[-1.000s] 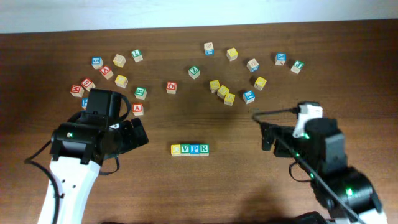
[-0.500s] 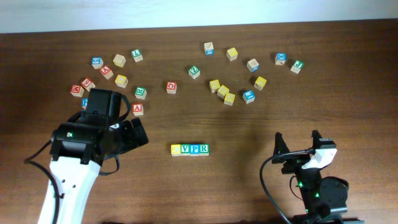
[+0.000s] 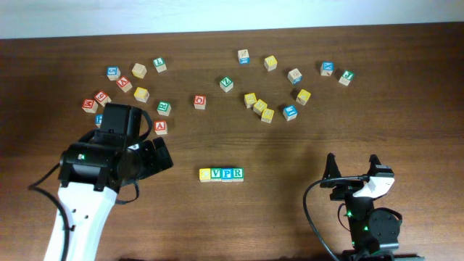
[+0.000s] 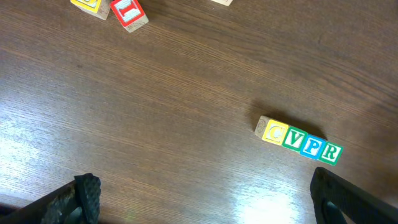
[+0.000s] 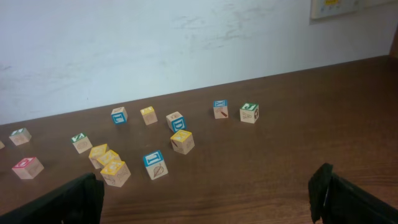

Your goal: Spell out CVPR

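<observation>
Four letter cubes stand side by side in a row at the table's middle front: the yellow C (image 3: pixel 205 175), green V (image 3: pixel 216 174), blue P (image 3: pixel 227 174) and green R (image 3: pixel 238 173). The left wrist view shows the same row, C (image 4: pixel 274 131), V (image 4: pixel 294 139), P (image 4: pixel 313 147), R (image 4: pixel 333 153). My left gripper (image 3: pixel 165 154) hovers left of the row, open, with only bare wood between its fingers (image 4: pixel 87 196). My right gripper (image 3: pixel 352 161) is raised at the front right, well away from the row, open and empty. In its own view it (image 5: pixel 205 193) faces the back of the table.
Loose letter cubes are scattered along the back: a group at the left (image 3: pixel 141 93), a yellow cluster in the middle (image 3: pixel 259 106), a few at the right (image 3: pixel 328 69). A red cube (image 3: pixel 161 127) lies just behind my left gripper. A white wall (image 5: pixel 186 43) bounds the far edge.
My right arm has drawn back from beside the row to the front right edge and tipped its gripper up. The left arm and the cubes have not moved.
</observation>
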Robot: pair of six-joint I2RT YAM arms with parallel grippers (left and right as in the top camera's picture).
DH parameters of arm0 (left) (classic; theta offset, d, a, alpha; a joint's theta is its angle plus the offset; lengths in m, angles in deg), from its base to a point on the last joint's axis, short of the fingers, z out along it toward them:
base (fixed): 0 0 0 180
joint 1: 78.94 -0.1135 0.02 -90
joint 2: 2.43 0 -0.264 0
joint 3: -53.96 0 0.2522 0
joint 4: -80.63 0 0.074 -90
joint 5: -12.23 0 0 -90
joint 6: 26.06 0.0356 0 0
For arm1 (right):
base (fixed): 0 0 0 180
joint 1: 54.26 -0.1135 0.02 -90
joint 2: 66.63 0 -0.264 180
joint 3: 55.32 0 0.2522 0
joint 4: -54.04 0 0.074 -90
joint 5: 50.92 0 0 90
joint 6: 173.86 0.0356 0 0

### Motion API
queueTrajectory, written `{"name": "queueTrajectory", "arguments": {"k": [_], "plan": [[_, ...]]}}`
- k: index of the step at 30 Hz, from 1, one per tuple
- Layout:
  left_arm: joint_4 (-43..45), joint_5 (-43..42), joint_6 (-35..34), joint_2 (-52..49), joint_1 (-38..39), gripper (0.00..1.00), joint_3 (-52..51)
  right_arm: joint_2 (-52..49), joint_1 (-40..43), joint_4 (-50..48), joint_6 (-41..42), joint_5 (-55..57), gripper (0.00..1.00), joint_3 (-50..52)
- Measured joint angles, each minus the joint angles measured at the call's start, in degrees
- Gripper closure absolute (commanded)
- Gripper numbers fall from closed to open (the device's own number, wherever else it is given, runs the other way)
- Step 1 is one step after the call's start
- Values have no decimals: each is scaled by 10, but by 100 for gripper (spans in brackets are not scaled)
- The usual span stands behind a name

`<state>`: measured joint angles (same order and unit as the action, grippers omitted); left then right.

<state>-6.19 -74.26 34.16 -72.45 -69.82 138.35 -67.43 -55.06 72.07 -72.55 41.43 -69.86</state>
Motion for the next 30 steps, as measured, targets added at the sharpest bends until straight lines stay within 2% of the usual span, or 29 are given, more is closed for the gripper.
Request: {"name": "queueTrajectory", "arguments": {"k": [3,7,10,30], "plan": [[0,0,0,0,0,1,0,0,0,0,-10,0,2,0],[0,0,0,0,0,1,0,0,0,0,-86,-2,2,0],[0,0,0,0,0,1,0,0,0,0,-110,-2,2,0],[0,0,0,0,0,1,0,0,0,0,-115,-2,2,0]]}}
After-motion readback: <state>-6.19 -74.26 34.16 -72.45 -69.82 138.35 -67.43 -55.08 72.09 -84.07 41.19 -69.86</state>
